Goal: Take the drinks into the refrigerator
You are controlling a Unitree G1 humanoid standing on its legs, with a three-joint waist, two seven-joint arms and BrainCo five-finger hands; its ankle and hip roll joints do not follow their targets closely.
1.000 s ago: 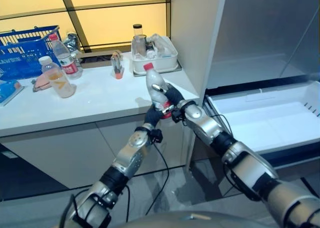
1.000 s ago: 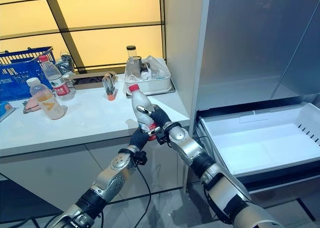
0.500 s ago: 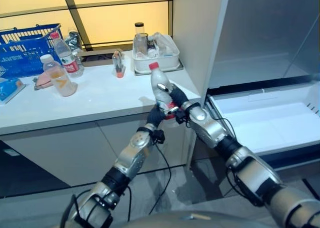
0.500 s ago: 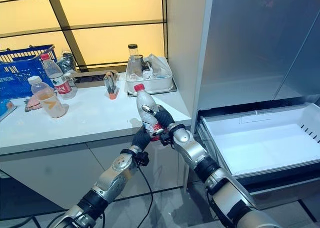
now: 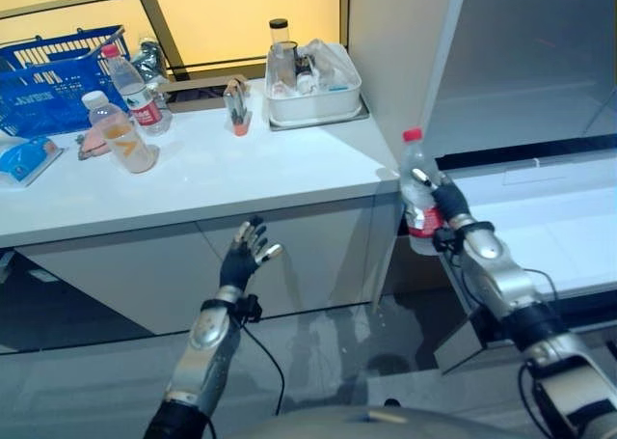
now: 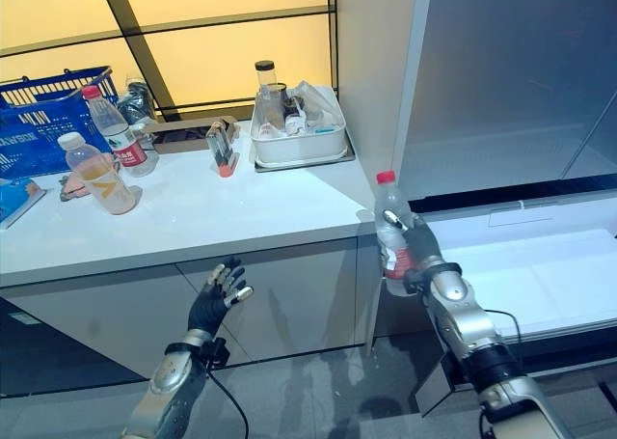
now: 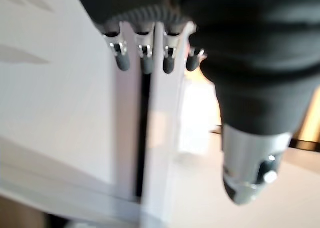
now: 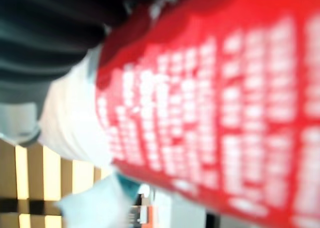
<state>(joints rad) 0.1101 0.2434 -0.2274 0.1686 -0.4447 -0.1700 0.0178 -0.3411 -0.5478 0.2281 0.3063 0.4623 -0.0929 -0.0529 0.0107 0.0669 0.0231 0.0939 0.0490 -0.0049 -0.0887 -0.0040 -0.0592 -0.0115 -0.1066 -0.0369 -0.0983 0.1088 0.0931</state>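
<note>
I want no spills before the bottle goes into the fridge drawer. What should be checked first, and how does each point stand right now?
1. Right robot hand curled round the water bottle: ok.
2. Bottle upright, red cap on: ok.
3. Refrigerator drawer pulled open, its white floor bare: ok.
4. Left robot hand out of the way, open, low in front of the cabinet doors: ok.
5. Bottle already above the drawer: not ok; it hangs at the drawer's near corner by the counter edge.
6. Grip firmness: cannot tell.

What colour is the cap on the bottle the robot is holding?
Red. The bottle in the right hand shows it best in the left eye view.
</note>
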